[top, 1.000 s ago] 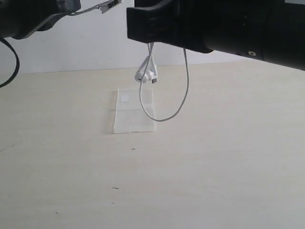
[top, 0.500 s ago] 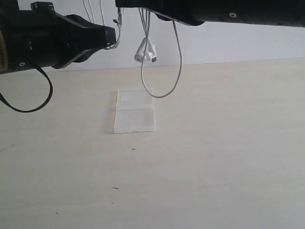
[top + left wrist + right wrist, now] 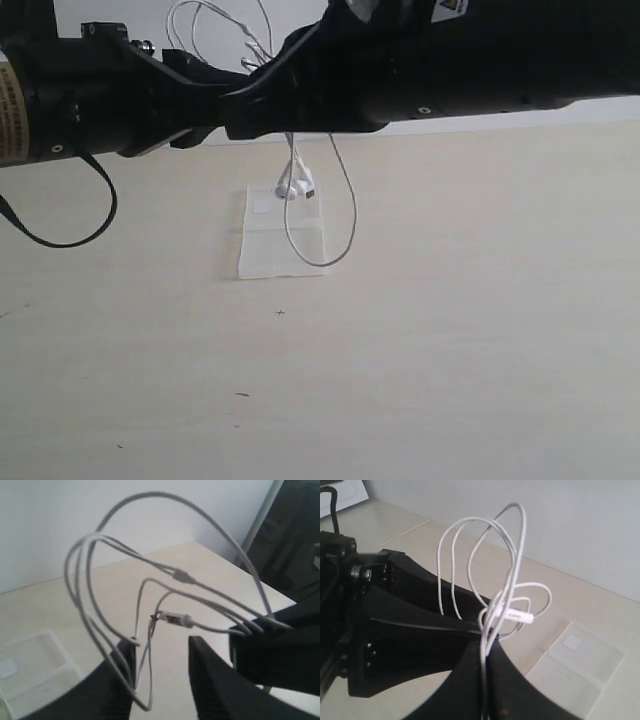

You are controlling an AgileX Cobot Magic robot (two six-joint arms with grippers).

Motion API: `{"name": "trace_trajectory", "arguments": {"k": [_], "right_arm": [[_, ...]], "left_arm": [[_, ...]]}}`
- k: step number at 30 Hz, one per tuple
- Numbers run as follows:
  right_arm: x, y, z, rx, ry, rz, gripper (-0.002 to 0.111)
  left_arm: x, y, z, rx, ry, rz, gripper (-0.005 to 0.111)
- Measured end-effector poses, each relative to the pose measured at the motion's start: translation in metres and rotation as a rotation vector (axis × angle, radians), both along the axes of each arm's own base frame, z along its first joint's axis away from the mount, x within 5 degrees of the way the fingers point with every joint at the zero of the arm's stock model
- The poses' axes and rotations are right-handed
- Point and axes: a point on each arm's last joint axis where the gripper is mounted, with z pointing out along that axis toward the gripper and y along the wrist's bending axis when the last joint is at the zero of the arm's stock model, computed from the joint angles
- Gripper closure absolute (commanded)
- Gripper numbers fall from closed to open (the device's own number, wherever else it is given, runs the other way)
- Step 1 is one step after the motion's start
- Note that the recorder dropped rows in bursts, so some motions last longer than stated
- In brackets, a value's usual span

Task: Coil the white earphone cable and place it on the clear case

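The white earphone cable [image 3: 179,576] is white, greyer in shade, its inline remote [image 3: 174,618] marked dark at one end, and the clear case [image 3: 285,252] is see-through with a whitish patch [image 3: 263,206] on one half. The left arm [image 3: 110,95] and right arm [image 3: 480,60], with the left gripper [image 3: 161,675] and right gripper [image 3: 487,680], are matt black, the left arm bearing a yellowish label [image 3: 10,110] with dark print. The desk [image 3: 450,330] is pale cream with faint grain and a few dark specks [image 3: 242,394], the wall [image 3: 110,12] white, the robot cable [image 3: 66,244] black.
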Motion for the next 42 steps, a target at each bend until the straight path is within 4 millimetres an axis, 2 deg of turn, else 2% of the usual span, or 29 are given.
{"name": "trace_trajectory", "arguments": {"k": [3,11,17,23,25,27,30,36,39,42], "right_arm": [[0.004,-0.004,0.000,-0.003,-0.003,-0.017,0.108],[0.020,-0.022,0.000,0.008,0.010,-0.101,0.108],[0.022,-0.022,0.003,0.011,0.001,-0.105,0.108],[0.024,-0.021,0.016,0.023,-0.041,-0.100,0.108],[0.025,-0.021,0.019,0.018,-0.052,-0.096,0.108],[0.025,-0.021,0.020,0.015,-0.060,-0.095,0.108],[0.026,-0.020,0.020,0.016,-0.067,-0.096,0.108],[0.032,-0.016,0.013,0.021,-0.055,-0.109,0.108],[0.041,-0.010,0.000,0.035,-0.016,-0.132,0.108],[0.054,-0.001,-0.014,0.047,0.026,-0.157,0.108]], "left_arm": [[0.001,0.002,-0.001,0.014,0.005,0.023,0.050],[0.004,0.008,-0.004,0.054,0.020,0.093,0.050],[0.006,0.010,-0.006,0.068,0.029,0.114,0.050],[0.010,0.014,-0.013,0.109,0.054,0.175,0.051],[0.011,0.018,-0.014,0.132,0.061,0.212,0.058],[0.013,0.024,-0.016,0.165,0.074,0.273,0.072],[0.015,0.035,-0.020,0.226,0.099,0.385,0.107],[0.014,0.054,-0.024,0.429,0.108,0.522,0.107],[0.012,0.061,-0.028,0.477,0.135,0.573,0.107],[0.007,0.063,-0.040,0.502,0.169,0.570,0.107]]}}
